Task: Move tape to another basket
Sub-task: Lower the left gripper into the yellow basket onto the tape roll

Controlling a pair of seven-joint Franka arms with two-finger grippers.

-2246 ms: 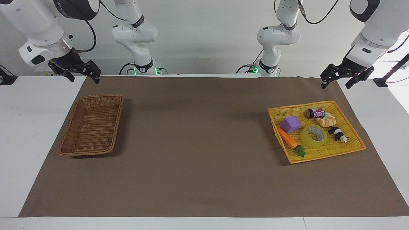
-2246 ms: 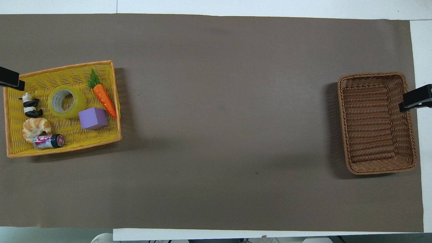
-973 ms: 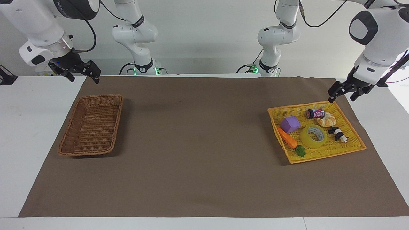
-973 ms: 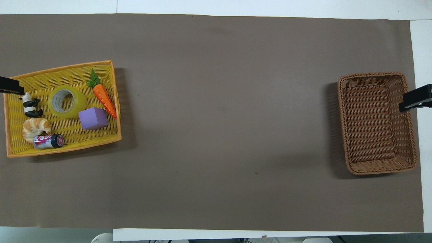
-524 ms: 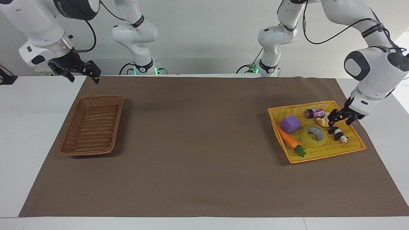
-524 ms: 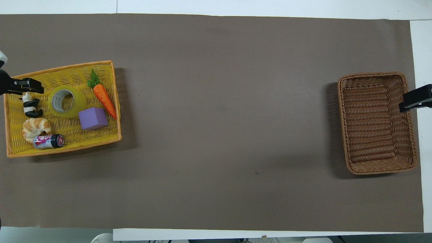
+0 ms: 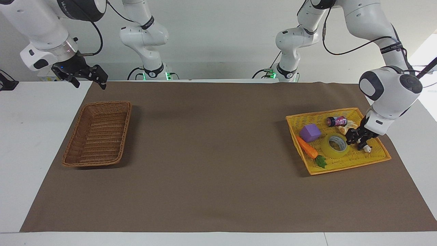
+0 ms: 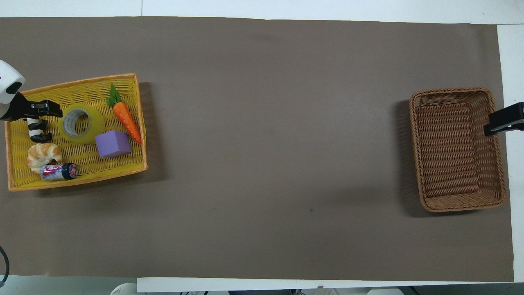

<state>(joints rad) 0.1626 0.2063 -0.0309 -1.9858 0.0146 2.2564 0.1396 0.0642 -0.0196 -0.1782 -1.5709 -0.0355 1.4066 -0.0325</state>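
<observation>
The tape [image 7: 328,150], a yellow roll with a pale core, lies flat in the yellow tray [image 7: 341,168] at the left arm's end of the table; it also shows in the overhead view [image 8: 93,125]. My left gripper [image 7: 354,143] is open and low over the tray, right beside the tape and over the toy panda [image 8: 37,133]; it also shows in the overhead view [image 8: 50,114]. The brown wicker basket [image 7: 126,125] stands empty at the right arm's end. My right gripper [image 7: 87,79] waits, open, in the air by that basket's outer edge [image 8: 495,123].
The yellow tray [image 8: 82,177] also holds a purple cube [image 7: 310,132], a toy carrot [image 7: 306,147], a small can [image 7: 336,121] and a croissant [image 8: 43,155]. A brown mat [image 7: 211,153] covers the table between tray and basket.
My left gripper has come down from beside the table's edge to just above the yellow tray, ending next to the tape. The right arm and all objects have stayed put.
</observation>
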